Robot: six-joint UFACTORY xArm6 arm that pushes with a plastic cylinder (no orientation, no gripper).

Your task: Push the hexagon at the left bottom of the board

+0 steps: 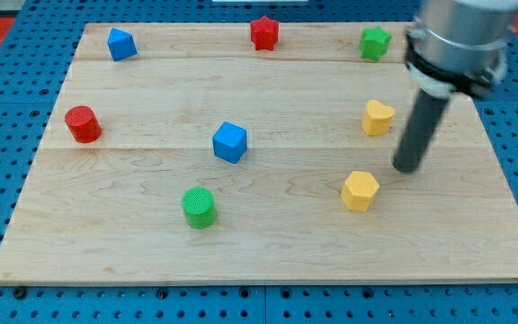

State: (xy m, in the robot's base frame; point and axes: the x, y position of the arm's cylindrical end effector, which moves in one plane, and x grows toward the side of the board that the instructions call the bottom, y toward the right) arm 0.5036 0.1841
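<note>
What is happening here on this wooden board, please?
A robot arm with a dark rod is working on a wooden board scattered with small coloured blocks. My tip is moving on the view's right side, just right of and slightly above the yellow hexagon, and below-right of the yellow heart, touching neither. The hexagon is the block to push; it lies right of the board's middle, far from the view's bottom-left corner. The green cylinder and blue cube lie between.
</note>
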